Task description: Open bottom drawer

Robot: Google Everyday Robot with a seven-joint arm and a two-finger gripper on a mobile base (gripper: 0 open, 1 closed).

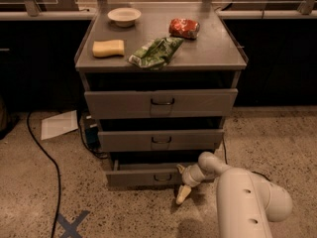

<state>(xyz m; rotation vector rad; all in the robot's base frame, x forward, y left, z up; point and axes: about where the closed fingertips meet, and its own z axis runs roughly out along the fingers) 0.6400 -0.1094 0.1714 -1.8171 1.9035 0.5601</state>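
Observation:
The bottom drawer (143, 176) is the narrowest grey front, lowest of three in the grey metal cabinet, with a small dark loop handle (162, 177) at its centre. It stands slightly pulled out, and a dark gap shows above its front. My gripper (182, 186) is at the drawer's right end, just right of the handle, and its cream fingertip (183, 194) points down toward the floor. My white arm (245, 197) reaches in from the lower right.
The middle drawer (161, 140) and top drawer (161, 103) sit above, each partly out. On the cabinet top lie a white bowl (124, 16), a yellow sponge (108, 48), a green bag (156, 52) and a red can (184, 28). A black cable (44, 152) and paper (58, 124) lie on the floor at left.

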